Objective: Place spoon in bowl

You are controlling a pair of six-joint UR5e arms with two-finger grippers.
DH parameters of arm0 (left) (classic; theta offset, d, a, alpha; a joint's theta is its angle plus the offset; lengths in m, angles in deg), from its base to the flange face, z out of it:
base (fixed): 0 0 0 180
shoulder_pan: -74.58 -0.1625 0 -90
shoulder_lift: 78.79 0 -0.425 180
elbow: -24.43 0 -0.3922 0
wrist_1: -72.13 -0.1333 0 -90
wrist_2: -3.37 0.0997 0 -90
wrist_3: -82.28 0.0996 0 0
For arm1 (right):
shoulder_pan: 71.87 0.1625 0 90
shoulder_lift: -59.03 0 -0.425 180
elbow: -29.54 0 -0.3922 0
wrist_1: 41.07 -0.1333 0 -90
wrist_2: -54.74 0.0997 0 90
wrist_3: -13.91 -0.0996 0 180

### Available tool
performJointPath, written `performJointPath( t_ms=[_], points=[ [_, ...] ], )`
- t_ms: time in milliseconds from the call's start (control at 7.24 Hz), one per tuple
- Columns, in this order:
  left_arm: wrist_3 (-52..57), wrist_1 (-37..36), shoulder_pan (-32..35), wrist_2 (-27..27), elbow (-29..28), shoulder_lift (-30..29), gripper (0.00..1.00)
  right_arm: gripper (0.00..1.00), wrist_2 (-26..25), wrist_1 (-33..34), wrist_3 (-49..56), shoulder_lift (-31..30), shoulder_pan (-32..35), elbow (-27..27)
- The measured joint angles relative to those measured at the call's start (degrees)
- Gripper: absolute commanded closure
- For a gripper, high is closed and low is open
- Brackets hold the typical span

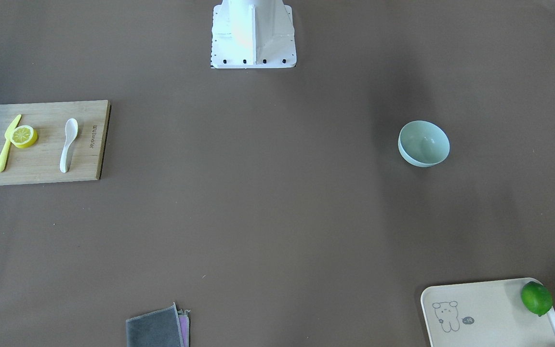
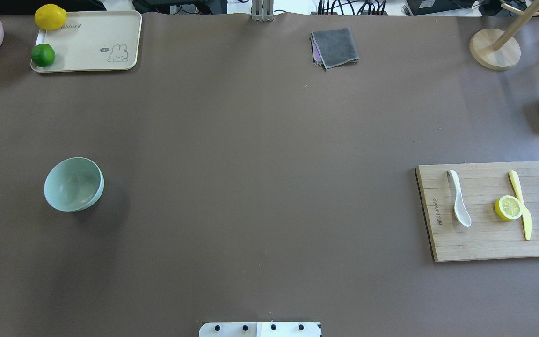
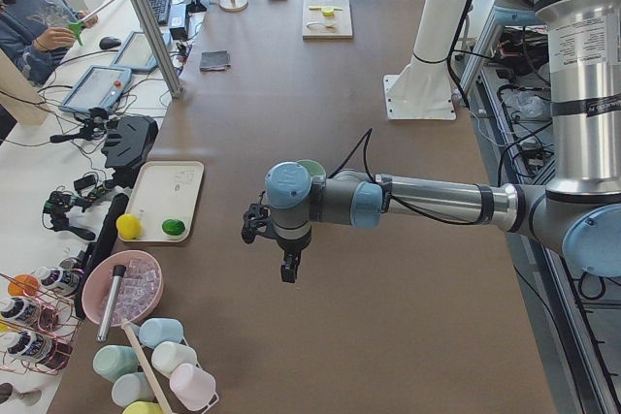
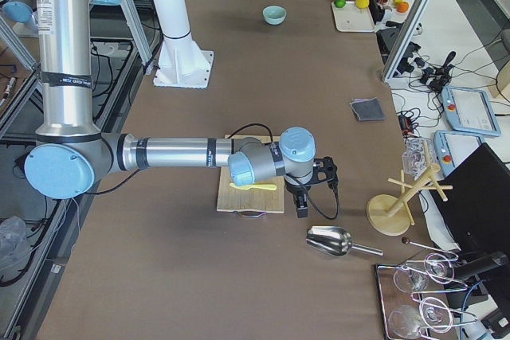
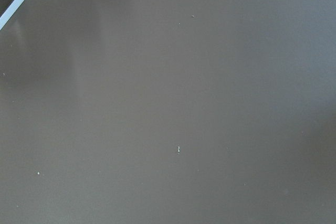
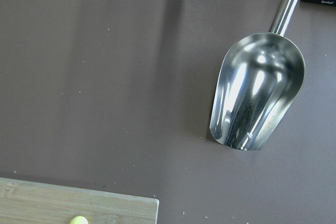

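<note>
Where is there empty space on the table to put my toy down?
The big brown middle, between the bowl and the cutting board, is bare, from the grey cloth down to the robot's base. The board is crowded: spoon, lemon half and knife lie on it.

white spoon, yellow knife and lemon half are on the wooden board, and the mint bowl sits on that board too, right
Not the bowl. The bowl stands on the bare table, well apart from the wooden board, as the overhead exterior view shows. The spoon, knife and lemon half do lie on the board.
</note>
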Motion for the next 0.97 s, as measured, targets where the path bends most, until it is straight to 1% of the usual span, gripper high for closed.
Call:
performJointPath(
  t_ms=[276,415,691,967],
  points=[
    [-0.02,0.19,0.04,0.13,0.19,-0.43,0.02,0.0,0.13,-0.14,-0.22,-0.38,0.01,-0.22],
    [-0.02,0.31,0.05,-0.03,-0.75,-1.34,0.02,0.0,0.33,-0.17,-0.04,-0.64,0.0,-0.36],
    [-0.27,0.32,0.12,-1.3,-0.74,-2.79,0.02,0.0,0.55,-0.34,0.08,-0.81,-0.11,-0.54],
    [-0.43,0.26,0.23,-1.72,1.3,-3.32,0.03,0.0,0.86,-4.14,0.14,-1.36,-0.22,-0.16]
  ],
)
